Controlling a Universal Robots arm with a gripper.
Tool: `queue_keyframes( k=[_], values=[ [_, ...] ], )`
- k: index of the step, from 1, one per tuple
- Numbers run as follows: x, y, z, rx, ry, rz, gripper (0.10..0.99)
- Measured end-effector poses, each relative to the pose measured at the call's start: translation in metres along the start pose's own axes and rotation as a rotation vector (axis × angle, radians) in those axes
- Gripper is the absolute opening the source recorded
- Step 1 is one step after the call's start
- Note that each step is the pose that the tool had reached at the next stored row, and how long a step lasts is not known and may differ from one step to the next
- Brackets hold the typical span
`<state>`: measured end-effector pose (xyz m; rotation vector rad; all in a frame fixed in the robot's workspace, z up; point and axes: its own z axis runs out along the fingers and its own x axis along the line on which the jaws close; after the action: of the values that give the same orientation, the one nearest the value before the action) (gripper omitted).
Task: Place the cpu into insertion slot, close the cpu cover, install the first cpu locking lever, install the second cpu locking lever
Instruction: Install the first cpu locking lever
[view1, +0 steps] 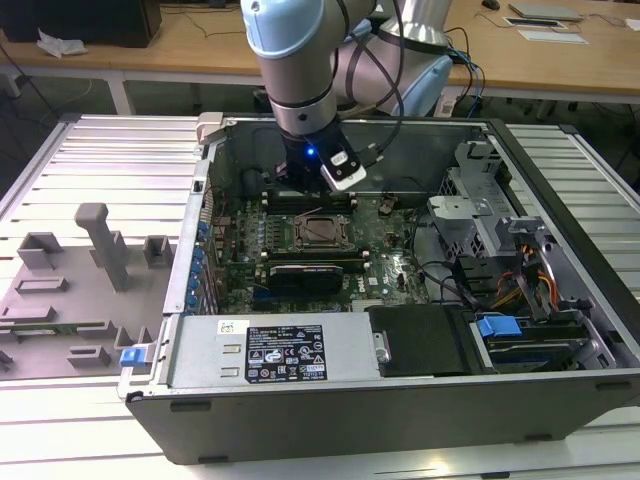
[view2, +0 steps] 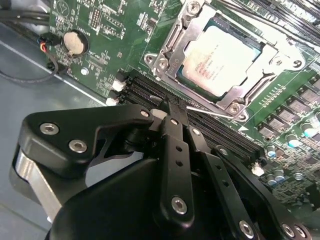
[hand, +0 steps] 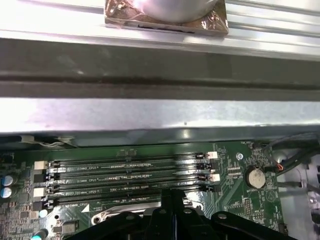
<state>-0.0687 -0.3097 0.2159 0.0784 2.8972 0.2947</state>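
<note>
CPU (view1: 322, 231) lies on the board inside the open case in the exterior view, with the hand (view1: 300, 188) just beside it. Second wrist view: fingers (view2: 175, 145) are pinched narrow with nothing seen between them, tips at a thin lever (view2: 212, 111). Slipping off it could scrape the memory slots (view2: 142, 86). The CPU sits just ahead, under the cpu cover (view2: 172, 47). First wrist view: the tips are over those slots.
</note>
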Motion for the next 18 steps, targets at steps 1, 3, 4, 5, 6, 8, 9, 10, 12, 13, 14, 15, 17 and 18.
queue_keyframes(
  k=[1, 3, 4, 5, 6, 8, 9, 10, 12, 13, 14, 15, 17, 18],
  values=[
    [0.0001, 0.0000, 0.0006, 0.003, -0.0020, 0.010, 0.106],
    [0.0004, 0.0003, 0.0014, 0.005, -0.0046, 0.022, 0.106],
    [0.0005, 0.0006, 0.0018, 0.007, -0.0059, 0.028, 0.106],
    [0.0006, 0.0010, 0.0022, 0.008, -0.0069, 0.033, 0.106],
    [0.0007, 0.0020, 0.0029, 0.010, -0.0086, 0.040, 0.106],
    [0.0017, 0.0065, 0.0063, 0.019, -0.0175, 0.082, 0.106],
    [0.0021, 0.0069, 0.0074, 0.023, -0.0212, 0.099, 0.106],
    [0.0026, 0.0076, 0.0079, 0.025, -0.0225, 0.105, 0.106],
    [0.0035, 0.0083, 0.0085, 0.026, -0.0238, 0.111, 0.106],
    [0.0045, 0.0086, 0.0089, 0.027, -0.0249, 0.115, 0.106],
    [0.0049, 0.0086, 0.0093, 0.029, -0.0259, 0.120, 0.106],
    [0.0051, 0.0085, 0.0098, 0.032, -0.0279, 0.130, 0.106],
    [0.0055, 0.0082, 0.0107, 0.037, -0.0322, 0.150, 0.106],
    [0.0058, 0.0081, 0.0114, 0.039, -0.0344, 0.160, 0.106]
  ],
)
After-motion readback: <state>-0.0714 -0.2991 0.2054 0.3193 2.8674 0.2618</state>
